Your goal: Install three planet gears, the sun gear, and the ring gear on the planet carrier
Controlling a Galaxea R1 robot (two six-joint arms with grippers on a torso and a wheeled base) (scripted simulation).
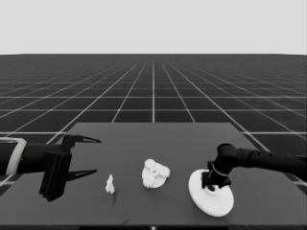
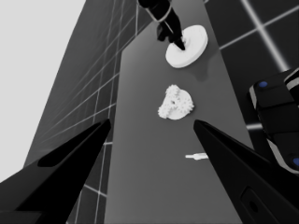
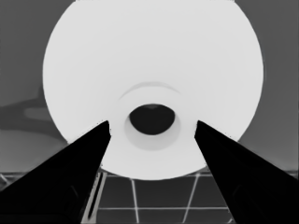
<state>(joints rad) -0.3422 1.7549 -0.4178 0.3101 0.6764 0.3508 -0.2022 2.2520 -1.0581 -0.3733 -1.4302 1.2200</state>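
Observation:
The larger round part, the ring gear (image 1: 213, 200), is white and thick, tilted at the table's front right. My right gripper (image 1: 211, 184) points down onto its middle. In the right wrist view this gripper (image 3: 152, 123) is open, its fingers standing either side of the raised collar around the ring gear's (image 3: 154, 56) centre hole. The smaller round part, the planet carrier (image 1: 154, 175), sits mid-table with toothed planet gears (image 2: 175, 105) bunched on top. My left gripper (image 1: 97, 155) waits open over the table's left end, holding nothing.
A thin white piece (image 1: 110, 184) stands between the left gripper and the smaller round part; it also shows as the thin white piece (image 2: 196, 156) beside a left finger. Dark machinery with blue lights (image 2: 275, 116) sits past the table's edge.

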